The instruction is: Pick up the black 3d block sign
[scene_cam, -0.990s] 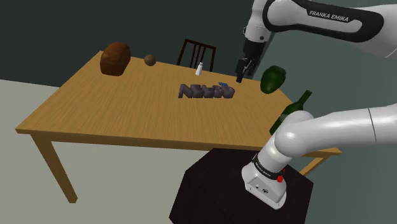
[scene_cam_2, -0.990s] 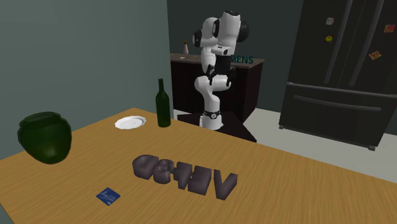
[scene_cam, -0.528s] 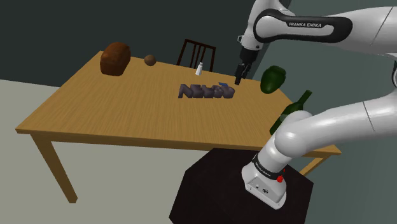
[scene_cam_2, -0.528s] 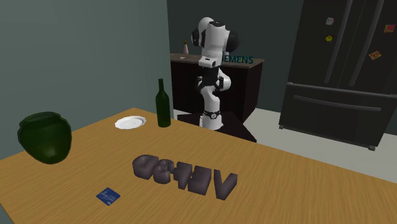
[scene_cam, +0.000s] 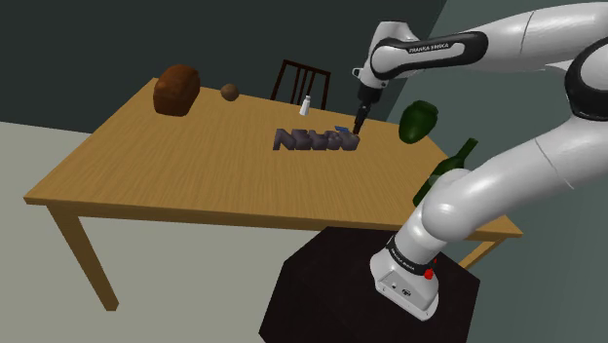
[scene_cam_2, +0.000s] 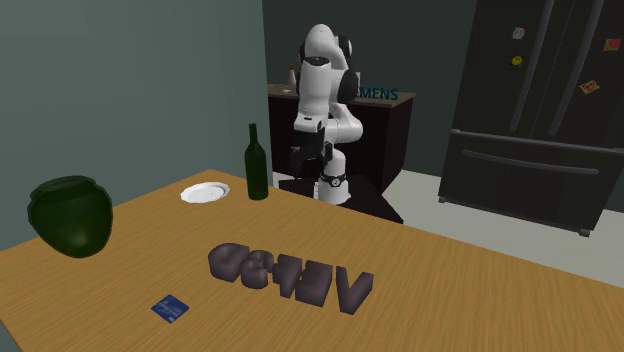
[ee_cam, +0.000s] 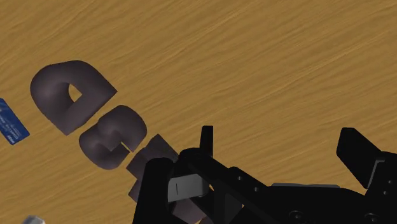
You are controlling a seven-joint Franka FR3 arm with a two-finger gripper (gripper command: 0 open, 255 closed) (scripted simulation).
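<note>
The dark block sign lies flat on the wooden table, its chunky letters in a row. It also lies mid-table in the second exterior view. My gripper hangs well above the table, back from the sign toward my base. In the wrist view the gripper is open. Its fingers stand wide apart over bare wood, and the sign's letters lie off to one side, outside the fingers. The hand points downward.
A green vase, a green bottle, a white plate and a blue card share the sign's end of the table. A brown loaf, a small brown ball and a shaker stand farther off. A chair stands behind.
The arm has swung down and toward the shoulder view's left, bringing the gripper lower and closer to the sign's end. The sign has not moved.
</note>
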